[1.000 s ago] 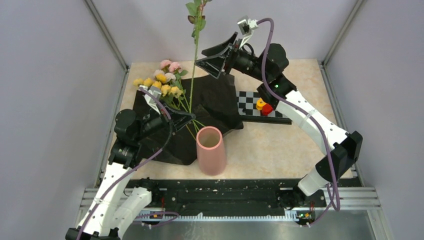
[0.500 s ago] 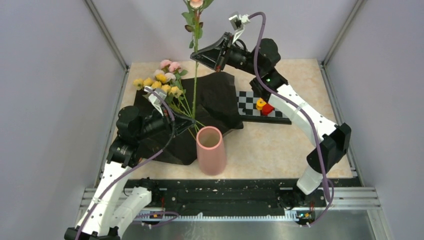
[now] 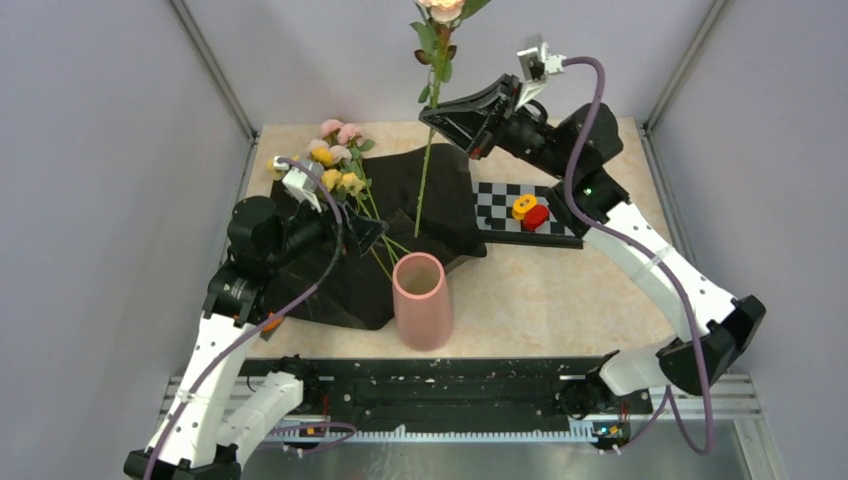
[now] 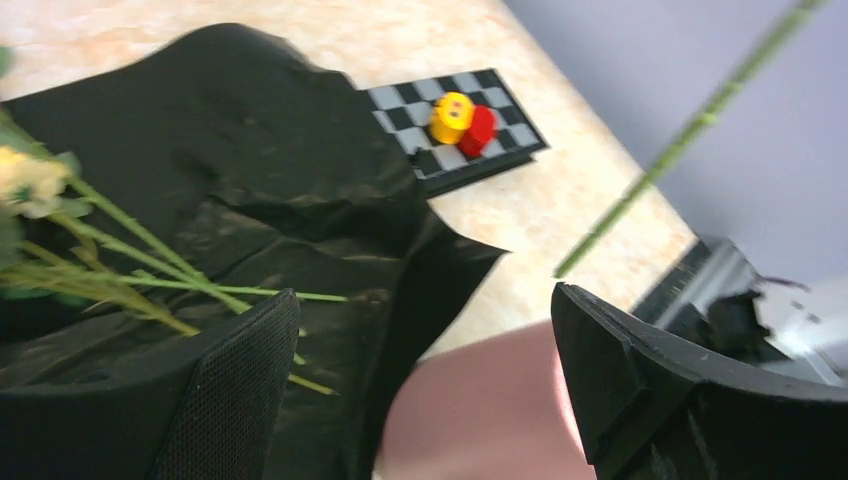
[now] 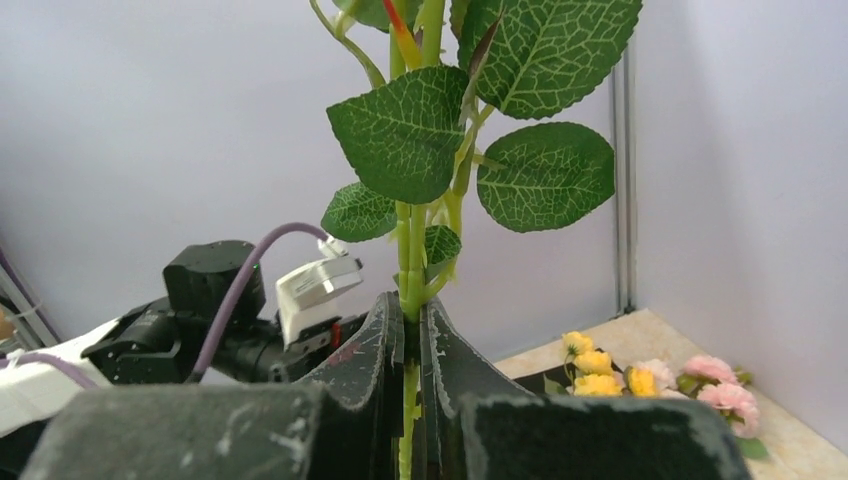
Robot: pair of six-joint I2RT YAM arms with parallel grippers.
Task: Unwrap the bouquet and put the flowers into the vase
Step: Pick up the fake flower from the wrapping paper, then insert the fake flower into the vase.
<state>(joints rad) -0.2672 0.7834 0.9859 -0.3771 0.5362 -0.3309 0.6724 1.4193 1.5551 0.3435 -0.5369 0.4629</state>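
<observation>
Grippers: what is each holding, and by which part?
Right gripper pinches one flower by its stem, just below the leaves. Left gripper is open, empty.

- Place: a robot test cell in a laboratory, not a home or a shop.
- Table [image 3: 560, 290]: beige marbled top, enclosed on its left, right and far sides by plain lavender-grey wall panels [image 3: 100, 200] set in bare aluminium posts [image 3: 212, 70].
- Near edge of table: black mounting rail [image 3: 450, 395] carrying a white-and-black left arm [image 3: 215, 350] and right arm [image 3: 650, 265], with exposed purple cable [image 3: 575, 110].
- On table, right of centre: black-and-white checkerboard [image 3: 500, 200] bearing a yellow block [image 3: 521, 206] and a red block [image 3: 535, 216].
</observation>
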